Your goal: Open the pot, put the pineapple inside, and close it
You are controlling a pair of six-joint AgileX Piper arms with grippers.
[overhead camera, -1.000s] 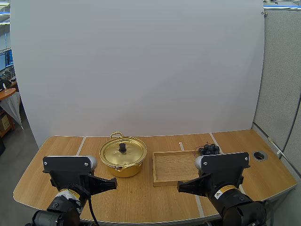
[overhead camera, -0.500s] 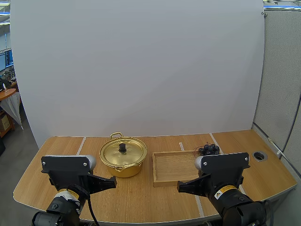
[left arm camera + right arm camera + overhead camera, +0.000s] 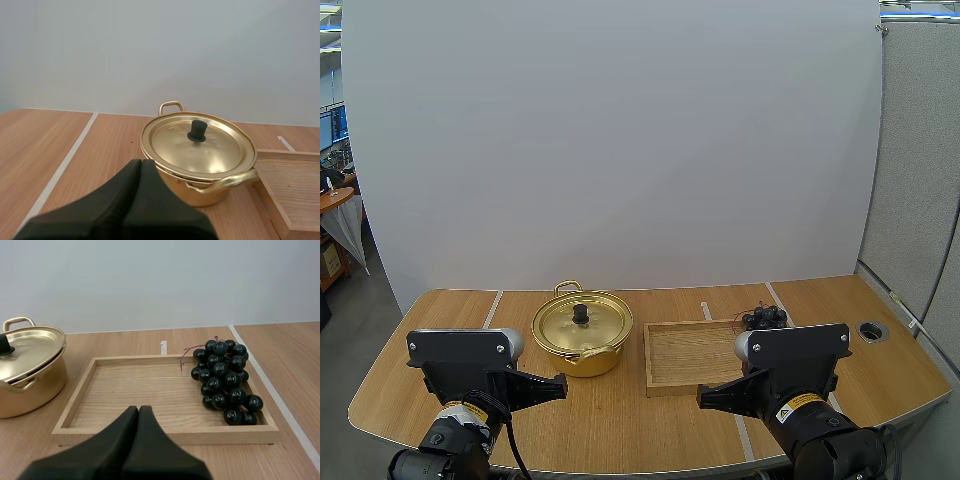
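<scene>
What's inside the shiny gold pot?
The lid, with its black knob, sits on top of the pot. It covers the inside, so whatever is in there is hidden.

Partly hidden from me
From above, my right arm [image 3: 792, 352] covers part of the grapes [image 3: 763, 318] and the near corner of the tray [image 3: 682, 356]; the lid [image 3: 596, 326] hides the inside of the pot [image 3: 586, 363].

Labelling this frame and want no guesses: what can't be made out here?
Inside of the pot: hidden under its lid, every view.
The grapes, high view: near part hidden behind the right arm.
The wooden tray, left wrist view: cut off by the picture's edge.
The pot, right wrist view: likewise cut off.
</scene>
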